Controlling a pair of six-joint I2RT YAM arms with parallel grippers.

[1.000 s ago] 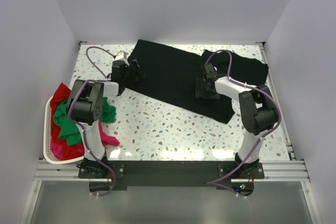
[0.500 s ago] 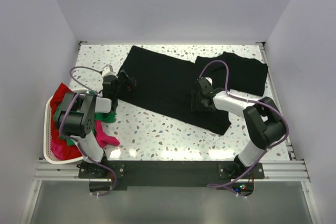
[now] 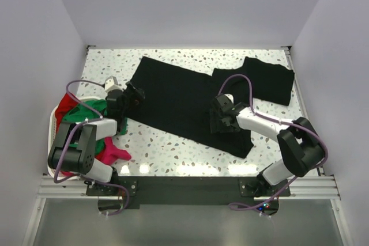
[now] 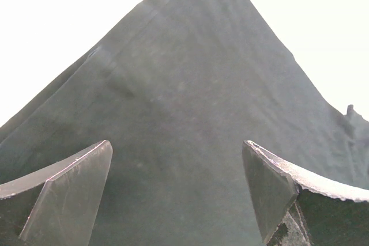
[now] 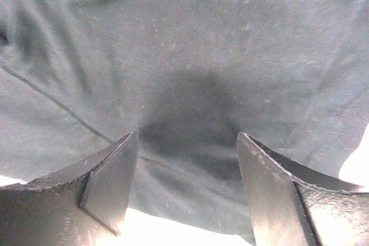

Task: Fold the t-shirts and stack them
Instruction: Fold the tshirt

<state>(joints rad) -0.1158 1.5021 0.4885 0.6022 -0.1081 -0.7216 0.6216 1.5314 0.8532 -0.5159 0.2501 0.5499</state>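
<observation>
The big black t-shirt (image 3: 179, 99) is lying flat and slantwise across the middle of the tabletop (image 3: 167, 148), matte soft cloth with a thin seam line and a few shallow creases showing in the right wrist view (image 5: 190, 44). A second black piece (image 3: 268, 79) is lying at the far right, touching or overlapping the first. I cannot tell whether it is a separate shirt.

I'm keeping the left gripper (image 3: 134, 95) at the shirt's left edge, jaws spread wide with nothing between them. In its own camera (image 4: 176, 145) the cloth is narrowing to a point ahead of the flat dark fingers (image 4: 75, 188).

The right gripper (image 3: 222, 120) is sitting low over the shirt's near right part, jaws also standing apart and pinching nothing. Its shadow is pooling on the fabric between the fingers (image 5: 112, 177).

At the left edge, green (image 3: 83, 110), red (image 3: 64, 103) and magenta (image 3: 118, 155) shirts are bunching in a crumpled heap in the white plastic basket (image 3: 51, 142), the magenta one spilling onto the speckled white tabletop.
</observation>
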